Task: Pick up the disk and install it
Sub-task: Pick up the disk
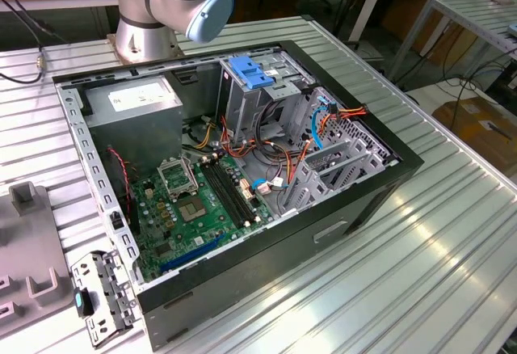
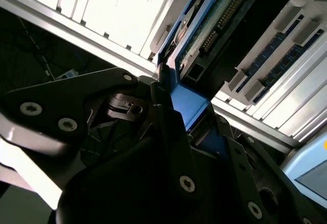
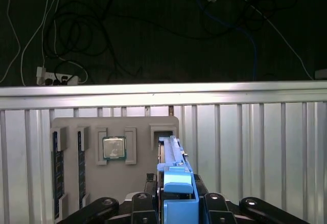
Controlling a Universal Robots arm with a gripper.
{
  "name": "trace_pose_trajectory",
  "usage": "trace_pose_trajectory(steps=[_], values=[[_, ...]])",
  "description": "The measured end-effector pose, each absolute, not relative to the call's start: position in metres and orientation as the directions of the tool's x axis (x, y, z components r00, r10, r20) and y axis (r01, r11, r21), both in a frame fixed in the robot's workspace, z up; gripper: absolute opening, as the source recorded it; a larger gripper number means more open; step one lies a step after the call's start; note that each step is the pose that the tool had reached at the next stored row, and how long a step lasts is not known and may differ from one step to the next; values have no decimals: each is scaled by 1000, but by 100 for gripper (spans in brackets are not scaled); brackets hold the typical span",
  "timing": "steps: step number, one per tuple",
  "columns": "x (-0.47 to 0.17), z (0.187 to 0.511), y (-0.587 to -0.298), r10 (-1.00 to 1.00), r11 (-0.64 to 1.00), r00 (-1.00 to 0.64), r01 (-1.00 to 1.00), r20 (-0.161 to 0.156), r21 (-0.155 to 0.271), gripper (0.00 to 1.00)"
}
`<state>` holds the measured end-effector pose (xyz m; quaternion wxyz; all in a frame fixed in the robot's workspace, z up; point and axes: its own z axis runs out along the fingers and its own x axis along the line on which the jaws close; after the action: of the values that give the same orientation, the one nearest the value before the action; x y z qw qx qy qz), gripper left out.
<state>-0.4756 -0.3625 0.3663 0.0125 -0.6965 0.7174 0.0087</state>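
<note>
A: One check: spotted pincer point(image 3: 176, 208) state?
B: Found it clamped shut on disk point(image 3: 171, 152), at blue rail point(image 3: 177, 181). Saw disk upright in the air above grey tray point(image 3: 138, 127) with processor chip point(image 3: 114, 148), on ribbed surface point(image 3: 245, 147).

No lettering can be read, not even on the white sticker point(image 1: 139, 93) (on the power-supply box point(image 1: 153, 124))
</note>
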Motion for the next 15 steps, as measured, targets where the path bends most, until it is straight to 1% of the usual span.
trace_pose_trajectory(steps=[15], values=[[-476,384,-363,-999,30,-30,-1000,-30,-5,37]])
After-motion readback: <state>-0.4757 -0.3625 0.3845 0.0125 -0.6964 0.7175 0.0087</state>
